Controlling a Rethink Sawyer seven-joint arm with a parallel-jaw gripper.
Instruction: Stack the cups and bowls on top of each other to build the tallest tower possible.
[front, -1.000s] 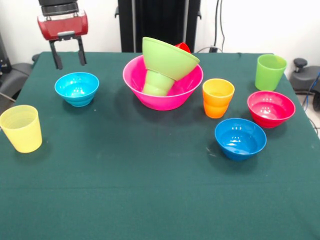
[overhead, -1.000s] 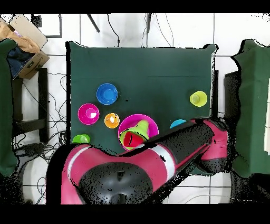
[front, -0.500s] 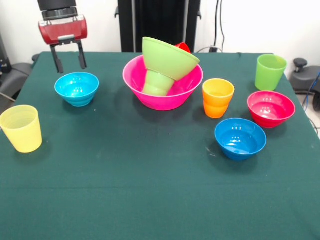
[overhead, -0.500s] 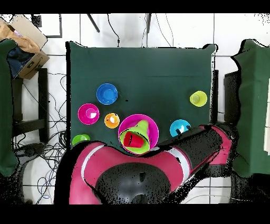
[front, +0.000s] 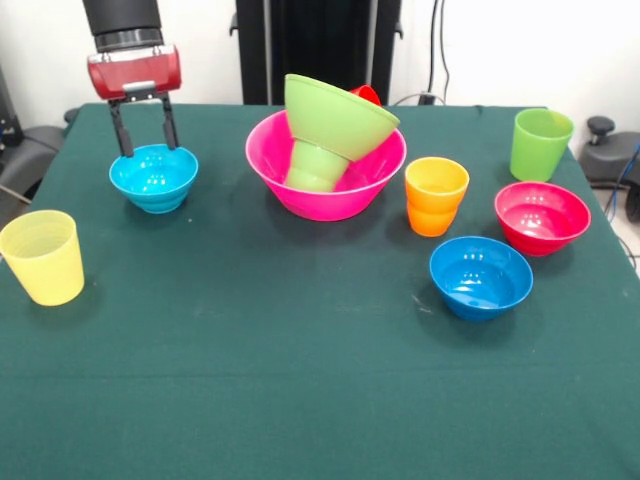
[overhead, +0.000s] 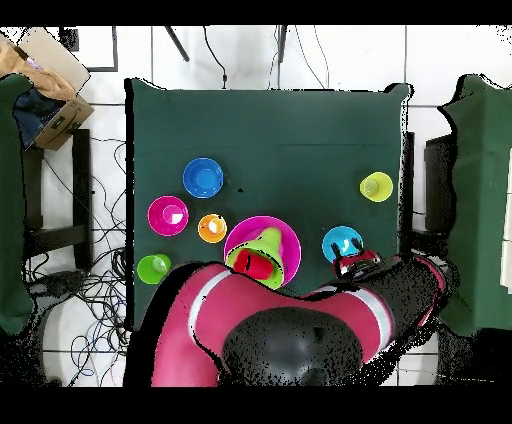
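While the red and black arm (overhead: 300, 320) reached across the green-clothed desk (front: 300, 380), its gripper (front: 146, 149) hung spread wide with nothing held, its tips at the far rim of the small light blue plastic bowl (front: 153, 178). Near the desk's middle stood the large round pink plastic bowl (front: 325, 195), holding the small green plastic cup (front: 316, 165) mouth up, with the medium lime green plastic bowl (front: 338, 118) tilted on top and the red plastic cup (front: 366, 94) just showing at its far edge. Apart from that stack stood the magenta plastic bowl (front: 541, 217), the darker blue plastic bowl (front: 480, 277), the pale yellow plastic tumbler (front: 42, 257), the taller lime green plastic tumbler (front: 540, 144) and the orange plastic tumbler (front: 435, 195).
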